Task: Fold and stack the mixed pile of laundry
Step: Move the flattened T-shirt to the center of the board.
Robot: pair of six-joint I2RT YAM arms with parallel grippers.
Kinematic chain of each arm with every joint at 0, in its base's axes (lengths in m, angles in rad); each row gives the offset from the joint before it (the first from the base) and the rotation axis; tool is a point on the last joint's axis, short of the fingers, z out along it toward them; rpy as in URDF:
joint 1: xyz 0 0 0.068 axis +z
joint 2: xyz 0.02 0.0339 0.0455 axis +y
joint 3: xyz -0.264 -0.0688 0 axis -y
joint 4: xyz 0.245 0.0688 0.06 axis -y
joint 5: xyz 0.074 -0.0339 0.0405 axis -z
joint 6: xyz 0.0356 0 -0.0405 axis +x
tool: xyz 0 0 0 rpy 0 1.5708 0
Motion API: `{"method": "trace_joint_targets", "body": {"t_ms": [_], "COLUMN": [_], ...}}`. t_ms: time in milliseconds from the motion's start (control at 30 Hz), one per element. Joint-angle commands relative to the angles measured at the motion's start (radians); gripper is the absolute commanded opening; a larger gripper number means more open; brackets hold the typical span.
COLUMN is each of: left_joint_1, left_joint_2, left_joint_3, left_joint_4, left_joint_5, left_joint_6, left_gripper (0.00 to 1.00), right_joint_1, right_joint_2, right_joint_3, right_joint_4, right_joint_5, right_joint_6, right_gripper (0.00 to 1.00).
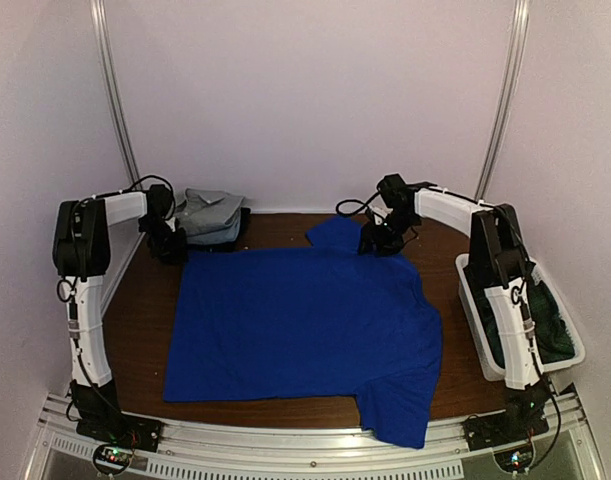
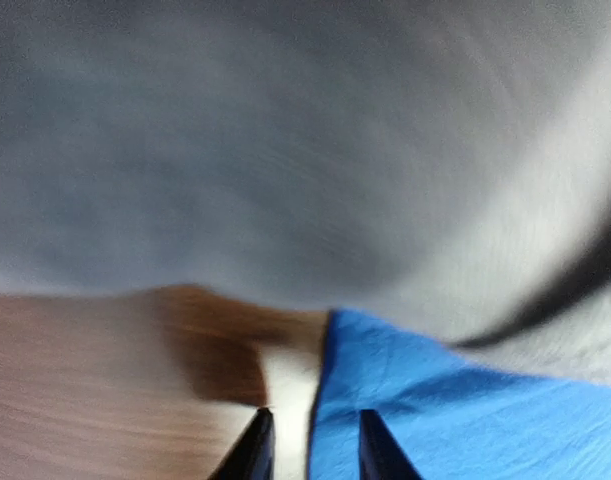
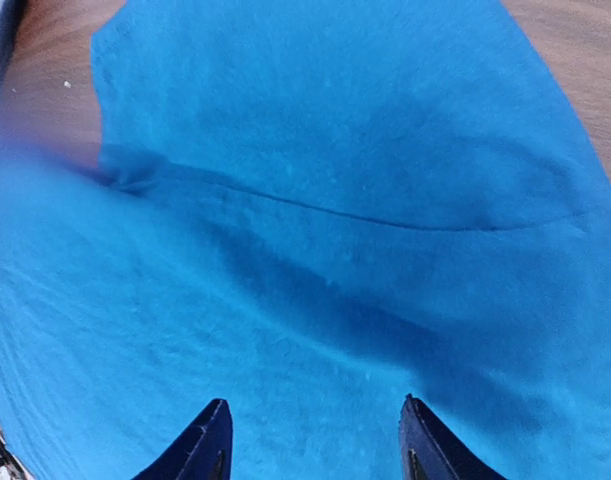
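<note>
Blue shirt [image 1: 300,325] lies flat, lengthwise left to right; left gripper [image 2: 313,450] at its far-left corner, grip unclear; right gripper [image 3: 313,440] spread above its far-right edge.

Pale lilac walls [image 1: 315,90]; two slanted metal rails [image 1: 115,90]; dark wood table [image 1: 145,310].

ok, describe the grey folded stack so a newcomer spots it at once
Start at the brown table and go to its far left corner, beyond the spread blue shirt. The grey folded stack lies there beside the left gripper, the only pale cloth.
</note>
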State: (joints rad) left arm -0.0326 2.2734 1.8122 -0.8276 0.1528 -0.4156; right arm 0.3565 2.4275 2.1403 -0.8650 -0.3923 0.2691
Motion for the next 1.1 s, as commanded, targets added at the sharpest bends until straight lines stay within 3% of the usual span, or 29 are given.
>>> {"method": "trace_joint_targets", "body": {"t_ms": [0, 100, 267, 400, 533, 767, 967, 1067], "left_joint_1": [0.009, -0.024, -0.200, -0.367, -0.404, -0.353, -0.240, -0.234], "left_joint_2": [-0.159, -0.332, -0.552, -0.614, -0.639, -0.536, -0.514, -0.583], "left_joint_3": [-0.070, -0.245, -0.527, -0.720, -0.883, -0.874, -0.838, -0.818], "left_joint_4": [0.018, 0.063, 0.106, 0.203, 0.329, 0.263, 0.216, 0.215], "left_joint_5": [-0.001, 0.027, 0.041, 0.034, 0.058, -0.010, -0.044, -0.002], "left_joint_6": [0.041, 0.035, -0.018, -0.141, -0.244, -0.179, -0.111, -0.081], "left_gripper": [0.39, 0.44, 0.44, 0.41, 0.39, 0.35, 0.30, 0.34], "right_joint_1": [-0.006, -0.005, 0.009, 0.032, 0.079, 0.185, 0.227, 0.234], "right_joint_2": [-0.238, -0.420, -0.654, -0.817, -0.907, -0.815, -0.697, -0.737], "right_joint_3": [-0.093, -0.291, -0.638, -0.925, -1.126, -1.245, -1.177, -1.114], "right_joint_4": [-0.013, 0.024, 0.058, 0.118, 0.212, 0.377, 0.419, 0.357], "right_joint_5": [-0.032, -0.052, -0.126, -0.144, -0.148, -0.122, -0.117, -0.087], "right_joint_6": [-0.012, -0.017, -0.011, 0.024, 0.080, 0.183, 0.219, 0.215], "right_gripper": [0.59, 0.59, 0.58, 0.56, 0.55, 0.54, 0.52, 0.53]}}
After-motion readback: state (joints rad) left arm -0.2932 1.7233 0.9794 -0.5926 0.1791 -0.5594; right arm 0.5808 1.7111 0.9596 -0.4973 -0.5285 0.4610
